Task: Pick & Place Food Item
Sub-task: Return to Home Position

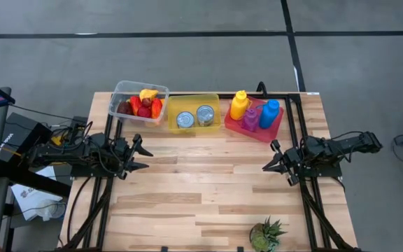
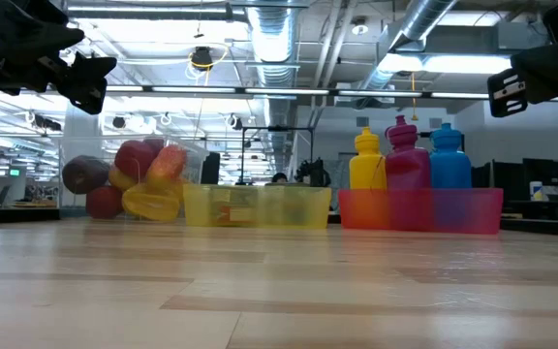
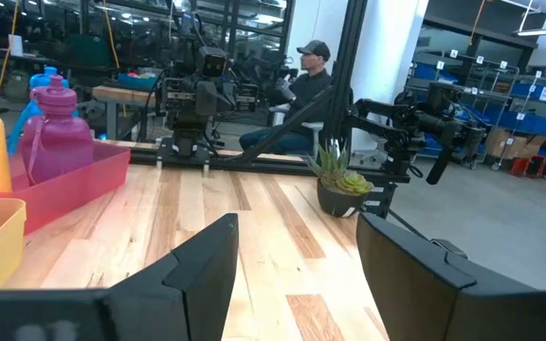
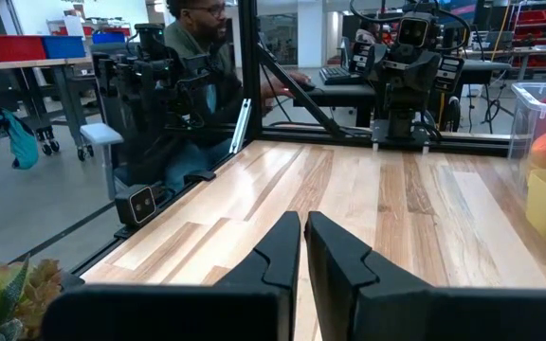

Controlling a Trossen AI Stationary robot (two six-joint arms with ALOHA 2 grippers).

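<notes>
- Left gripper [image 3: 297,227]: over the table's [image 1: 208,196] left side, fingers well apart, holding nothing.
- Clear bin [image 1: 121,88]: back edge, holds fruit.
- Yellow bin [image 1: 194,100]: just beside the clear bin; a can [image 1: 185,120] and a second can [image 1: 205,115] lie inside, side by side.
- Red tray [image 1: 233,124]: three bottles, upright.
- Small plant [image 1: 266,236]: front edge.
- Right gripper [image 4: 303,223]: right side, fingers together, empty.

floor: grey concrete floor [image 1: 187,56] with dark lines | surface: pale wooden plank surface [image 1: 208,189] | ceiling: shiny silver pipes [image 2: 277,39] and long white lights [image 2: 434,63] | side: shelves with blue bins [image 3: 538,95] | behind the surface: seated person in a cap [image 3: 306,80]
</notes>
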